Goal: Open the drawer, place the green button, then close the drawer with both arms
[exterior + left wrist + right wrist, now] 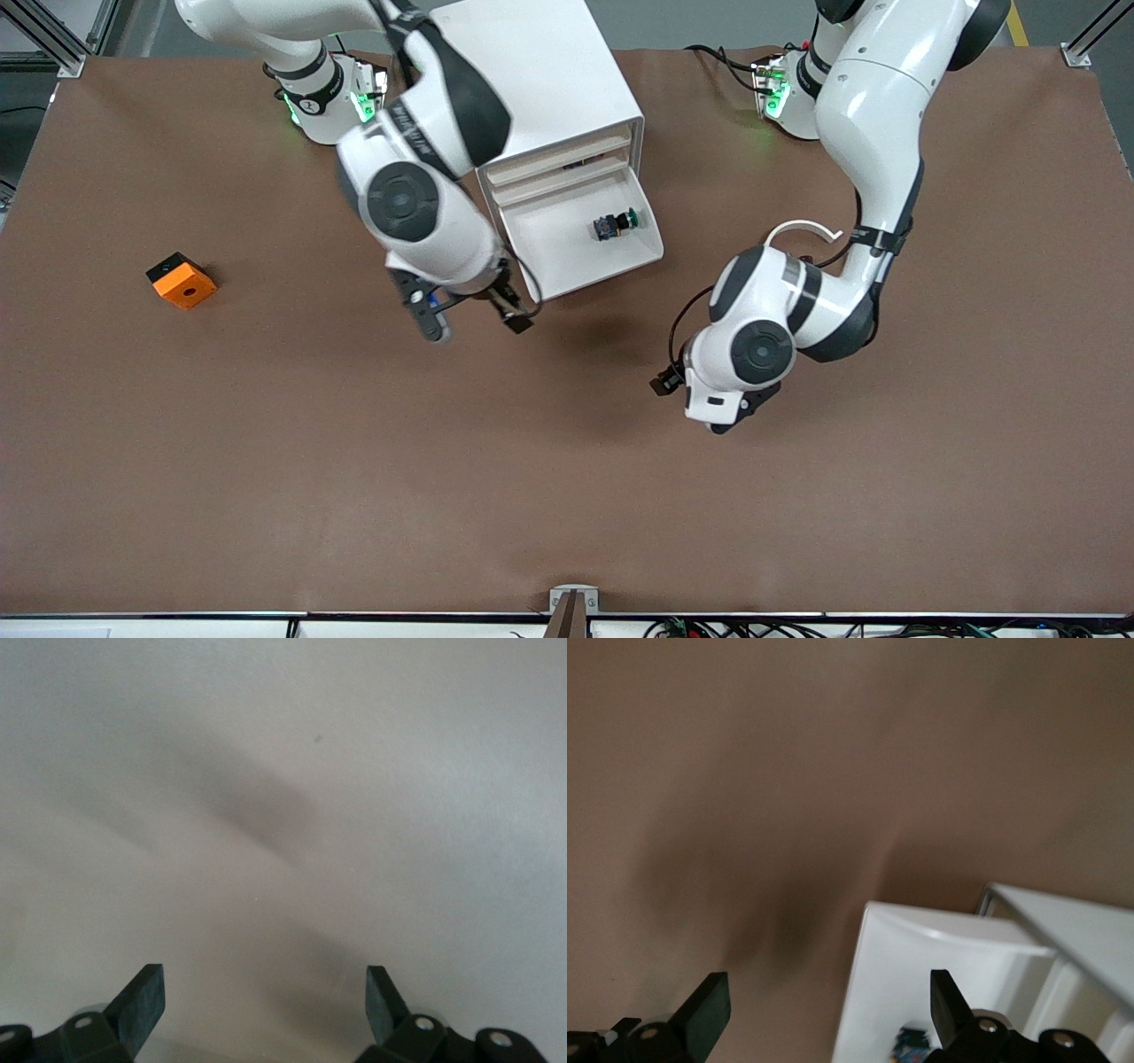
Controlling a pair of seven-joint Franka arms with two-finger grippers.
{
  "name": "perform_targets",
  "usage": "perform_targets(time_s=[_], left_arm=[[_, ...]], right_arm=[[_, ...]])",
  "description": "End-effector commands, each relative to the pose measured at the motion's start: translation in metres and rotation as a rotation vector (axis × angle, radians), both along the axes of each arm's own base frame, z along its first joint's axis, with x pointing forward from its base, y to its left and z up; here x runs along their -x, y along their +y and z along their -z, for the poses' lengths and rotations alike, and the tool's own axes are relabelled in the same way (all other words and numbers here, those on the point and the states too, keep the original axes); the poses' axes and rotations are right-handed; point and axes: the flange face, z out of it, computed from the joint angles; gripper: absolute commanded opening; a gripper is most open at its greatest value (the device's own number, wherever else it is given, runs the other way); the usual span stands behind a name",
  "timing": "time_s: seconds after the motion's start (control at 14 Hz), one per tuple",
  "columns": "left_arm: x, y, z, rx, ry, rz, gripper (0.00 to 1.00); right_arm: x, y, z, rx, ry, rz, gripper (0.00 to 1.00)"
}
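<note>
Up near the worktop's top edge, about midway along it, the white cabinet (540, 80) has its drawer (580, 232) pulled out, and the button (615, 223) is already sitting inside, toward the left arm's end of the tray. So closing looks like the step in hand. The right gripper (469, 312) hangs with fingers spread wide and empty by the drawer's front corner. I'd square the fingers flat on the front strip and push straight in, slowly, so the button doesn't roll. The left gripper (266, 1001) is wide open too, holding nothing, over bare brown mat (567, 496). An orange block (181, 280) sits toward the right arm's end. Grey floor shows past the top edge.
</note>
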Motion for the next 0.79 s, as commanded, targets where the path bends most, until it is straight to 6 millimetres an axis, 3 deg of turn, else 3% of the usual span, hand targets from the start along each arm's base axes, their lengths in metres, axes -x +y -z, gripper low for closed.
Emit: perform_targets(time_s=[0.0,0.21,0.5,0.71], left_arm=[[0.015,-0.016,-0.006,-0.022,-0.027,0.06,1.0],[0.027,-0.035,-0.018,0.02,-0.068,0.089,1.0],[0.06,-0.07,-0.005,0.028,-0.059,0.156,1.0],[0.079,-0.098,0.001,0.036,-0.062,0.194,1.0]], right_arm=[[-0.017,-0.06,-0.021,-0.033,-0.002,-0.183,1.0],[-0.04,-0.143,-0.023,-0.072,0.041,-0.335,1.0],[-0.051,-0.233,-0.018,-0.029,0.1,-0.592,1.0],[-0.055,-0.303,-0.033,-0.069,0.093,-0.778,1.0]])
